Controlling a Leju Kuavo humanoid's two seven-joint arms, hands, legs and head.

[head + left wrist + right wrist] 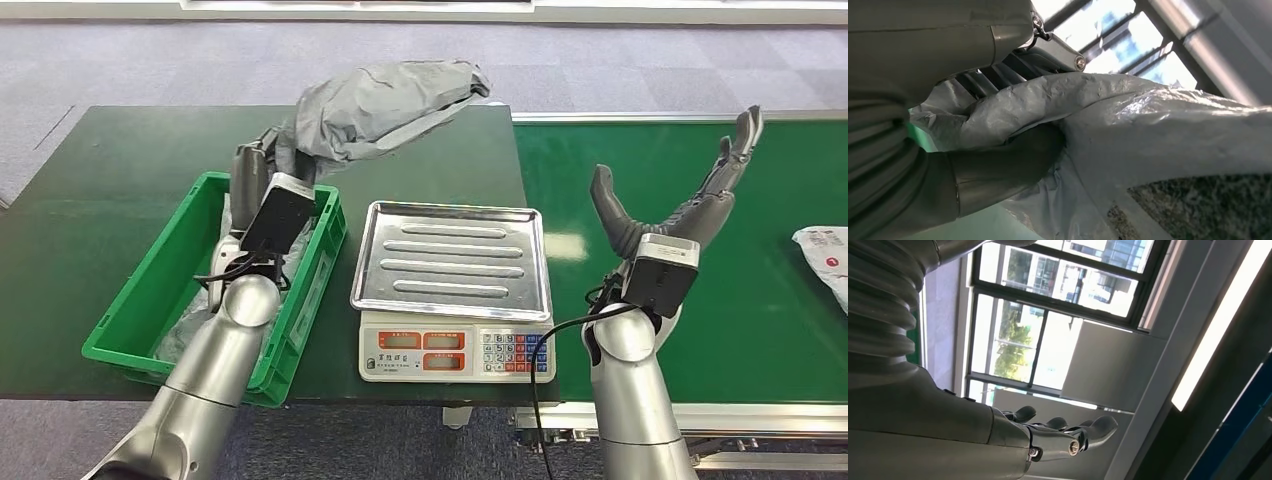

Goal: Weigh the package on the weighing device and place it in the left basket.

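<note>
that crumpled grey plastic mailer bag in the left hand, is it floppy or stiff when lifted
Probably floppy: the crumpled grey plastic mailer bag bends and droops past the left hand, which grips it above the green plastic basket. Its film wrinkles around the fingers, so it likely deforms. The glossy surface may be somewhat slippery.

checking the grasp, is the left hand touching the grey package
Touching. The left wrist view shows the left hand wrapped around a crumpled fold of the grey package.
</note>
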